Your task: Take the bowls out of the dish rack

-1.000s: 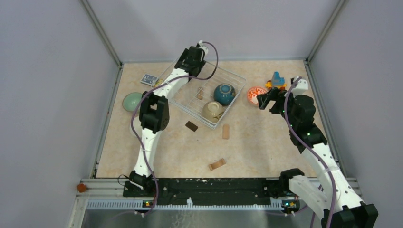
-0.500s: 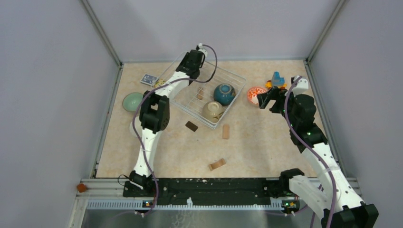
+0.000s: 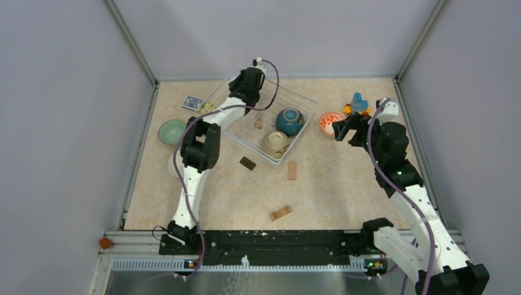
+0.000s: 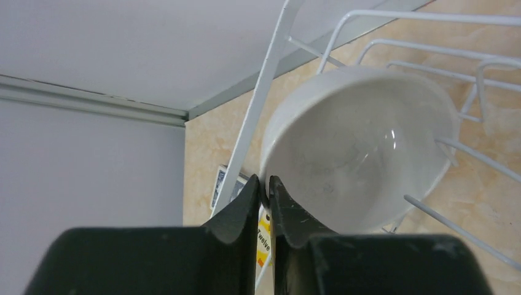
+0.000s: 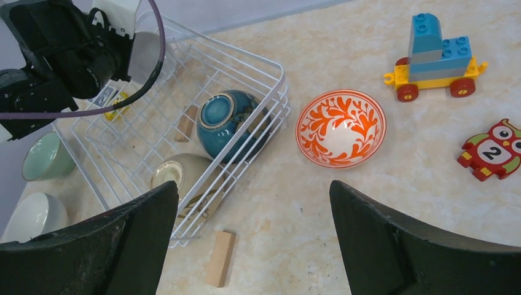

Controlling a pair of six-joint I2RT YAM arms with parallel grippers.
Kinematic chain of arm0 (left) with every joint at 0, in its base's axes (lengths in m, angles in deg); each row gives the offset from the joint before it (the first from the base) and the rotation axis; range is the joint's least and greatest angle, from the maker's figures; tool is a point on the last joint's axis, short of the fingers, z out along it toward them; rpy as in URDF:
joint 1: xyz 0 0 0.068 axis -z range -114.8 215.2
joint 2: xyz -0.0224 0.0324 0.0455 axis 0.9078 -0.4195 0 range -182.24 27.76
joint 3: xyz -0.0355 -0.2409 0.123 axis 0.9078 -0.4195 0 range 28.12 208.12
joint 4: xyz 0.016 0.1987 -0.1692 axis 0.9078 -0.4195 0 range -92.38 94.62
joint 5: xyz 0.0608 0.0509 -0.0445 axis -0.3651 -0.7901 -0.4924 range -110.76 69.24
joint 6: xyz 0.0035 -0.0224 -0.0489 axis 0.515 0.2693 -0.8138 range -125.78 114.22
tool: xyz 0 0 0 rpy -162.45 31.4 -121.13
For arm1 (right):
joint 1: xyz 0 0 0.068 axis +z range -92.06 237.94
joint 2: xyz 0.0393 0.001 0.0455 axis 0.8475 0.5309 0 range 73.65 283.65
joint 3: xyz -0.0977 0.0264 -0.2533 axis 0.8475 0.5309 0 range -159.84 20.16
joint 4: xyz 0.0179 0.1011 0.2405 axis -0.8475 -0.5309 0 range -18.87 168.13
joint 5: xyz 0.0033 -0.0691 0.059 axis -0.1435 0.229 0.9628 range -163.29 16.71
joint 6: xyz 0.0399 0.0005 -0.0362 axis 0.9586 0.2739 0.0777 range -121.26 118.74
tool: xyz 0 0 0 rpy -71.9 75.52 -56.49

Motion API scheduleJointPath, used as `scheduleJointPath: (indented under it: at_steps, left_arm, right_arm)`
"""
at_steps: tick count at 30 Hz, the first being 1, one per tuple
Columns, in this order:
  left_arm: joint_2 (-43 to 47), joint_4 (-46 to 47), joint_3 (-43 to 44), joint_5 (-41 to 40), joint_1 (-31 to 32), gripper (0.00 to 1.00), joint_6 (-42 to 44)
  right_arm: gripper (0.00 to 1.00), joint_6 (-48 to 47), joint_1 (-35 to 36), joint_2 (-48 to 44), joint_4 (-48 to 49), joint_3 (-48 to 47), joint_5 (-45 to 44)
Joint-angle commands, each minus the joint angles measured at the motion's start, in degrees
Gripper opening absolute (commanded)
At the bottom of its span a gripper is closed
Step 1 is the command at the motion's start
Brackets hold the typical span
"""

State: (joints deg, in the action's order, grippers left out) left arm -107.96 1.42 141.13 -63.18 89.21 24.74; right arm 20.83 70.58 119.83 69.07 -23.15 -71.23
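Plainly, the left gripper (image 4: 264, 190) was shut on the rim of a white bowl (image 4: 362, 147) at the far-left corner of the dish rack (image 3: 296, 91), one finger inside the lip & one outside. The bowl looked tipped on edge against the wires. A rim pinch made sense: the bowl looked too wide to span, & tilted it could prob. clear the raised side. The right gripper (image 5: 252, 187) hung wide open & empty over the table, just right of the rack, near the orange-patterned bowl (image 5: 341, 128) and out of the left arm's way. Two others lay tilted inside the rack: teal bowl (image 5: 224, 123) & beige bowl (image 5: 178, 173). Outside, left of the rack, sat the pale green bowl (image 5: 44, 157) & a second white bowl (image 5: 27, 215). Approx. half done, I'd judge.
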Motion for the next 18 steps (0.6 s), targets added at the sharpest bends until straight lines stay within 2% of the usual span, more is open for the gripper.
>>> scheduleJointPath:
  at_steps: [1,3,4,14,18]
  left_arm:
    - [2.47,10.76,-0.95,-6.21,0.93,0.10,7.02]
    - [2.77,12.16,-1.02,-7.16,1.00,0.01,8.39]
    - [3.01,12.62,-1.00,-7.42,1.07,0.00,8.89]
    - [8.13,14.58,-1.84,-10.47,2.56,0.00,11.78]
    - [13.43,8.79,-1.83,-9.11,4.31,0.00,5.62]
  right_arm:
    - [0.92,-0.82,0.37,-0.60,1.11,-3.67,0.39]
    - [0.92,-0.82,0.43,-0.52,1.12,-3.71,0.50]
    - [0.92,-0.89,0.32,-0.55,1.15,-3.79,0.50]
    - [0.92,-0.60,0.36,-0.85,1.24,-4.24,1.48]
    - [0.92,-0.09,0.38,-1.71,1.30,-4.22,1.91]
